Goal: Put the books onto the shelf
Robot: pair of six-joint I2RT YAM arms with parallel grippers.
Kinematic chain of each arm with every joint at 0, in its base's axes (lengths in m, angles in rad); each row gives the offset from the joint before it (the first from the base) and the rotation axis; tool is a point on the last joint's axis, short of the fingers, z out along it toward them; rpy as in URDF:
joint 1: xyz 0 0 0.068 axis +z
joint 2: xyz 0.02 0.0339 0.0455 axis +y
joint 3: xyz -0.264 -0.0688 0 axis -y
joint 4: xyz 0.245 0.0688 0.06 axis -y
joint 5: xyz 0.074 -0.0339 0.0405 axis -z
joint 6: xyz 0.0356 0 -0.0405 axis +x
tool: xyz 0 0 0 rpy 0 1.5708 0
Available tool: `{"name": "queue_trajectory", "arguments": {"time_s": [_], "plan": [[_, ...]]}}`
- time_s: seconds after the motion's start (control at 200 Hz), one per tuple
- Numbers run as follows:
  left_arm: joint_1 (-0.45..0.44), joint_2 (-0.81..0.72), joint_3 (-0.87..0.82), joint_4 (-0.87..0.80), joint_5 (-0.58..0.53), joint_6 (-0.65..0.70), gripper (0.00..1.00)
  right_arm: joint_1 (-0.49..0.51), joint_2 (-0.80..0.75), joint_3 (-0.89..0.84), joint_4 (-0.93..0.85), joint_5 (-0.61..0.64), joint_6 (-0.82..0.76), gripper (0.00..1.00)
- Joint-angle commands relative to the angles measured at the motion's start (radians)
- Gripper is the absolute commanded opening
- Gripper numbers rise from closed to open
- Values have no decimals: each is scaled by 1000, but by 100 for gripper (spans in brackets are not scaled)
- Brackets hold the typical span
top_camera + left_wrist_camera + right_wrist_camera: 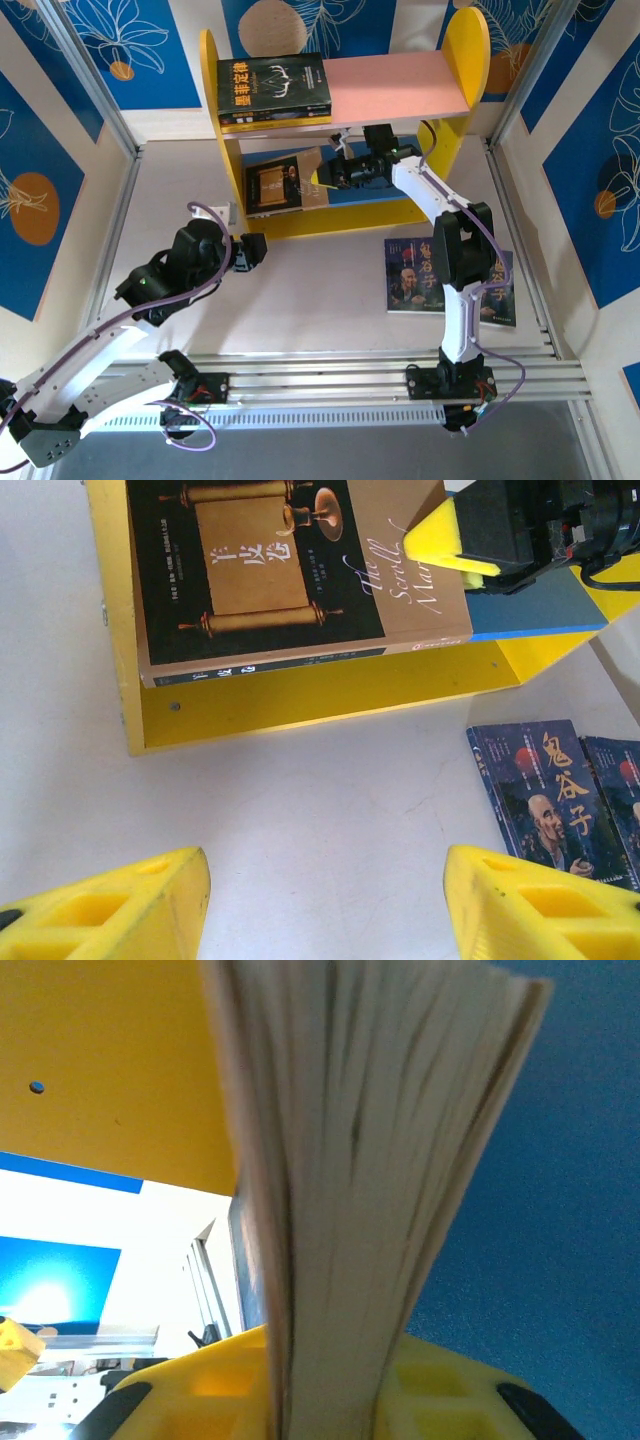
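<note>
While the right gripper (345,172) pinches the page edge of the brown book (283,186) inside the shelf (470,60), the main risk lies in the release; the book lies flat on the blue board (400,195), at 12 o'clock from the middle of the table (300,300), with its spine close to the board's front edge; if the arm draws back before the jaws have fully let go, I judge it would drag the book toward 3 o'clock, along the board

The right wrist view shows the page block standing between the yellow fingers (whether both covers are caught too I cannot tell), so a squeeze on loose pages alone could crease or fan them; the wrist works just under the pink board (400,85), and a lift on the way out could knock that board and shift the black book (273,90) lying on it at 11 o'clock

Two more books (412,275) lie on the table at 4 o'clock, partly under the right arm; a careless retreat could sweep them toward the table's edge; the left gripper (252,250) hangs at 8 o'clock with its jaws wide apart and nothing between them, well clear of the shelf, so a clash between the arms looks unlikely unless it moves toward the same compartment
</note>
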Motion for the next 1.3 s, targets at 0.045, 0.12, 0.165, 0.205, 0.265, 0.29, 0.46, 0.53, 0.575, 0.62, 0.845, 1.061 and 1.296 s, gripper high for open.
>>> {"name": "queue_trajectory", "arguments": {"time_s": [0.045, 0.12, 0.165, 0.205, 0.265, 0.29, 0.46, 0.53, 0.575, 0.62, 0.845, 1.061, 1.296], "plan": [[16, -15, 9, -29, -11, 29, 64, 14, 8, 43, -25, 15, -27, 29], [17, -14, 8, -29, -11, 29, 64, 15, 8, 41, -27, 26, -24, 31], [17, -14, 7, -29, -11, 29, 64, 16, 8, 40, -30, 38, -24, 31], [17, -14, 7, -30, -10, 29, 64, 16, 8, 42, -35, 52, -23, 33], [17, -17, 7, -30, -10, 29, 64, 14, 8, 41, -43, 76, -23, 35], [17, -16, 7, -30, -10, 29, 64, 14, 9, 42, -46, 87, -22, 36], [18, -21, 7, -35, -11, 29, 64, 11, 8, 41, -62, 139, -20, 41], [17, -23, 7, -37, -11, 30, 64, 9, 7, 39, -66, 156, -20, 44], [19, -22, 7, -38, -10, 30, 64, 8, 5, 37, -69, 162, -23, 45], [19, -24, 7, -40, -11, 31, 64, 7, 4, 39, -75, 172, -27, 47], [19, -30, 2, -41, -12, 31, 64, -2, -19, 17, -90, 214, -44, 54], [19, -37, -10, -31, -14, 29, 65, -15, -43, -15, -92, 225, -53, 55], [21, -39, -15, -27, -8, 27, 65, -16, -73, -51, -97, 262, -67, 56]]}}
